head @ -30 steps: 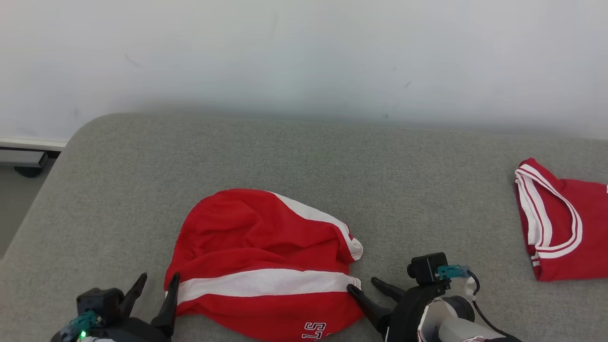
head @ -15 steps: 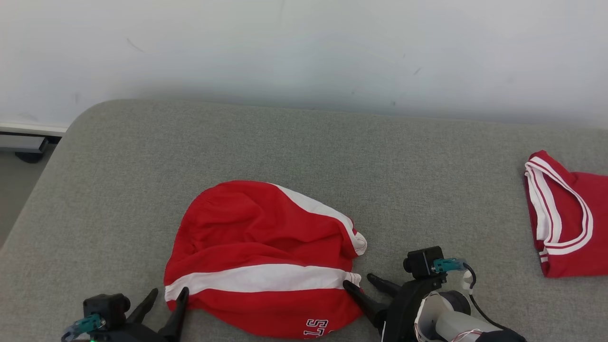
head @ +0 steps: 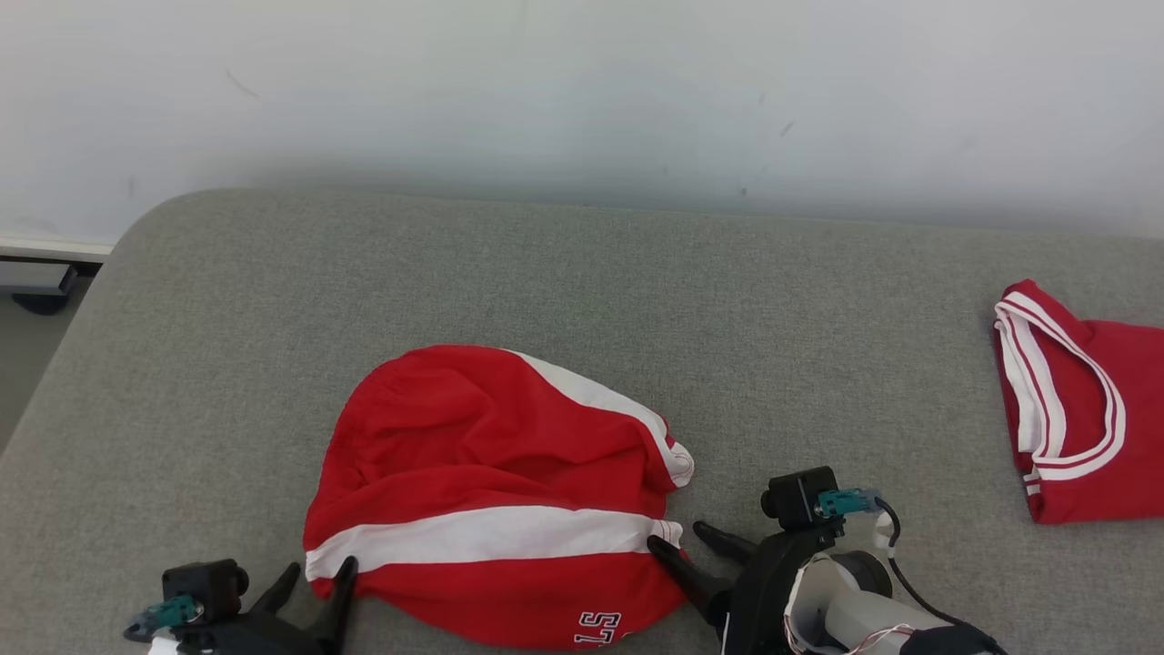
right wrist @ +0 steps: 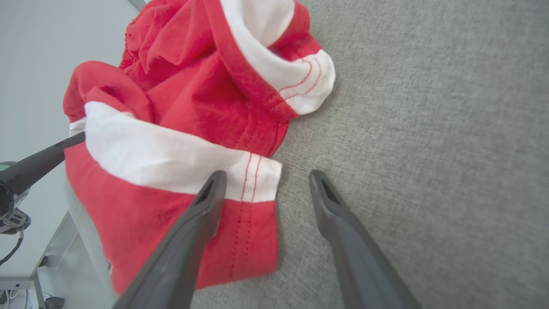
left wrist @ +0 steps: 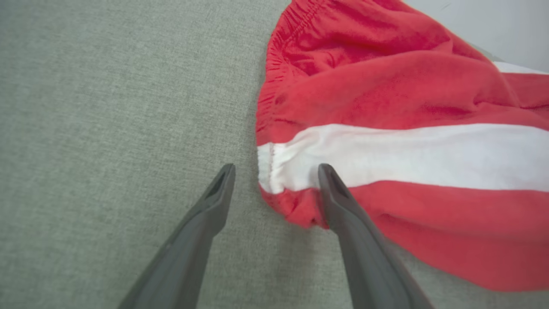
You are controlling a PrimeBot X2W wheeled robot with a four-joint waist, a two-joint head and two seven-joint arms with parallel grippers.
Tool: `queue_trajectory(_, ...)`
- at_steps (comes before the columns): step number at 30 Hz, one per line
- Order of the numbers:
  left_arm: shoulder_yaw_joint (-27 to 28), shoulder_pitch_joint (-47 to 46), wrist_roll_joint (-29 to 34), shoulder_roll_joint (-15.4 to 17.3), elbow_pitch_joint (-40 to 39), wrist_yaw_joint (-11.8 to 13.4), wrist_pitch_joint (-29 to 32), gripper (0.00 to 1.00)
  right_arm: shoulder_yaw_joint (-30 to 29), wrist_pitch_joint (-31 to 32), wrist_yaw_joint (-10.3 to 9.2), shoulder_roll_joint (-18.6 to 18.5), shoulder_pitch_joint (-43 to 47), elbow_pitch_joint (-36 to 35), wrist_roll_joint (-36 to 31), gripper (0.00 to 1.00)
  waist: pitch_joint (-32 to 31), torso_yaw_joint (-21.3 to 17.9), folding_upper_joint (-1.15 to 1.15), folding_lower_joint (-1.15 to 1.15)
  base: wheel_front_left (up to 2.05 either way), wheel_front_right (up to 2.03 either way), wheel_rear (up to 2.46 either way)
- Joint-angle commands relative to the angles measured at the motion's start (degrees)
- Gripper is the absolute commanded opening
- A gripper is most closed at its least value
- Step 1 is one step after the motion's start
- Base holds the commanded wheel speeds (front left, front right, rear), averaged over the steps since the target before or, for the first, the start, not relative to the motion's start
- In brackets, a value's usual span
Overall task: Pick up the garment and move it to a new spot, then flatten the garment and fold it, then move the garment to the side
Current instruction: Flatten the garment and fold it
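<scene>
The garment is a pair of red shorts with white side stripes, lying crumpled near the front edge of the grey surface. My left gripper stands open at its left end, one finger over the white stripe's waistband end and the other on bare fabric surface. My right gripper is open at the garment's right end, straddling the hem corner. In the left wrist view my left gripper brackets the waistband edge. In the right wrist view my right gripper has one finger above the hem.
A second red garment with white trim lies folded at the far right of the grey padded surface. A pale wall rises behind it. The surface's rounded left corner drops to the floor.
The head camera has shifted slightly. My left gripper has drawn closer to the garment's left edge; my right gripper stays at the right hem. Both remain open.
</scene>
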Motion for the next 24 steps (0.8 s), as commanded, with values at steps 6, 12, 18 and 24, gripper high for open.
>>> queue_trajectory(6, -0.9, -2.0, -0.2, -1.3, 2.9, -2.2, -1.5, 0.00, 1.5, 0.3, -0.13, 0.2, 0.2, 0.0, 1.1, 0.00, 0.1, 0.2, 0.00, 0.00, 0.00, 0.00, 0.00)
queue_trajectory(12, -1.8, -3.0, 0.4, -1.8, 4.7, -3.1, -3.1, 0.00, 1.9, -1.1, -0.13, -0.1, -0.1, -0.5, 1.7, 0.00, -0.3, 0.7, 0.00, 0.00, 0.00, 0.00, 0.00)
queue_trajectory(18, -2.0, -3.9, 2.0, -1.1, 3.6, -2.5, -4.7, 0.00, 1.3, -3.7, -0.13, -0.9, -1.2, -2.0, 2.3, 0.00, -1.0, 0.6, 0.00, 0.00, 0.00, 0.00, 0.00)
queue_trajectory(24, -2.1, -5.6, 2.9, 0.5, -0.7, -2.0, -4.5, 0.00, 0.4, -5.1, -0.13, -2.8, -3.4, -5.4, 2.9, 0.00, -1.7, 0.3, 0.00, 0.00, 0.00, 0.00, 0.00)
